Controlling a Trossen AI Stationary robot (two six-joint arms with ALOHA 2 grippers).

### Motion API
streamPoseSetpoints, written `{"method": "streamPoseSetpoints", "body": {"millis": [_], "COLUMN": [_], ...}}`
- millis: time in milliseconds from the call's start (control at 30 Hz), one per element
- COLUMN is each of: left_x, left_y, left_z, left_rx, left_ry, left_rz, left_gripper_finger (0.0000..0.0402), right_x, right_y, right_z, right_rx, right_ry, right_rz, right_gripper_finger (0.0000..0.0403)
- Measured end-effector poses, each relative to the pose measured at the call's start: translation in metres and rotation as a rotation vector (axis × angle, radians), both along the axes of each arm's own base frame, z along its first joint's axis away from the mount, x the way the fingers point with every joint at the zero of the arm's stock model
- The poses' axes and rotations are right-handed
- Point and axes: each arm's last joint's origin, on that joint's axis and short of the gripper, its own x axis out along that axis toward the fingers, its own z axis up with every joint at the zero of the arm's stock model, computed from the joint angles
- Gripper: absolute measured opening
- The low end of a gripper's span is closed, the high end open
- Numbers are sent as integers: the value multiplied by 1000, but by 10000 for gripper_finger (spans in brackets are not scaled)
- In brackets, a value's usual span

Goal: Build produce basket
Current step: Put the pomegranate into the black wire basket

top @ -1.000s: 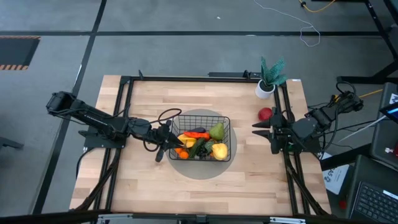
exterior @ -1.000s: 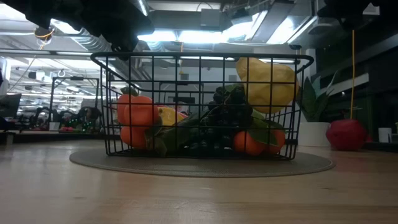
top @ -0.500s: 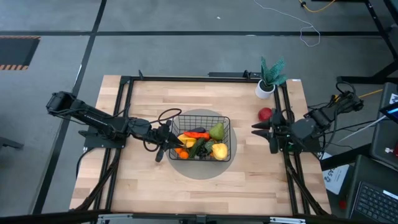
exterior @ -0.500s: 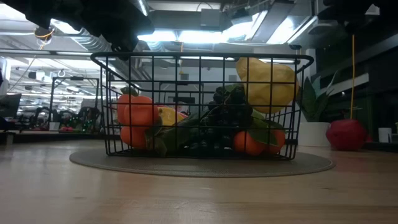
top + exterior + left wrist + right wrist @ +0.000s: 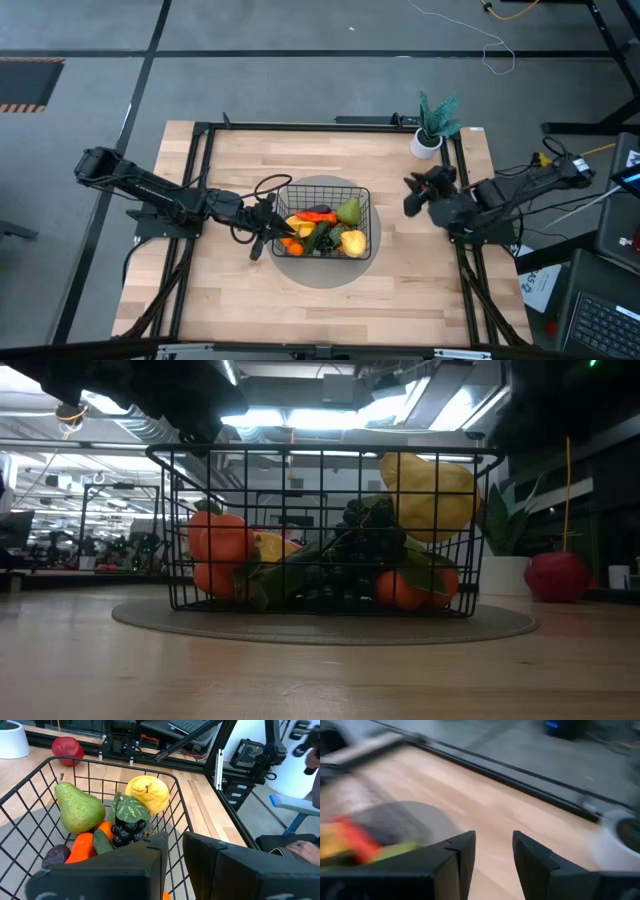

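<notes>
The black wire basket (image 5: 362,205) stands on the grey round mat (image 5: 320,276) in the middle of the table. It holds the produce: a green pear (image 5: 77,810), a yellow fruit (image 5: 147,792), dark grapes (image 5: 125,827) and orange pieces (image 5: 218,540). My left gripper (image 5: 268,228) is nearly shut above the basket's left side. A red apple (image 5: 556,575) lies on the table at the right, by the white plant pot. My right gripper (image 5: 412,192) hangs open over the apple and hides it in the high view. My left gripper hangs empty above the basket's left side, near the near-left corner. Both fingers are above the basket's rim. The fingers come almost level from the table's left. The basket stands upright on the mat.
A teal plant in a white pot (image 5: 432,128) stands at the far right of the table. Bare wood lies along the near edge and left of the mat. A black frame rail (image 5: 300,126) borders the table's far side.
My right gripper has swung toward the table's far edge, sunk a little and rolled its wrist. It now stands over the red apple, still open. The basket and my left gripper have kept still.
</notes>
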Motion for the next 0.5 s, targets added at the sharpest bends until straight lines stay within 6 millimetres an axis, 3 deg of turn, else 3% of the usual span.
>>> {"method": "streamPoseSetpoints", "body": {"millis": [300,500], "left_x": [0,0], "left_y": [0,0], "left_z": [0,0], "left_rx": [0,0], "left_ry": [0,0], "left_rz": [-1,0], "left_gripper_finger": [49,46], "right_x": [-7,0], "right_y": [-36,-52], "right_z": [-34,-50], "right_rx": [212,284], "right_ry": [298,477], "right_rz": [-405,-515], "right_gripper_finger": [124,124]}}
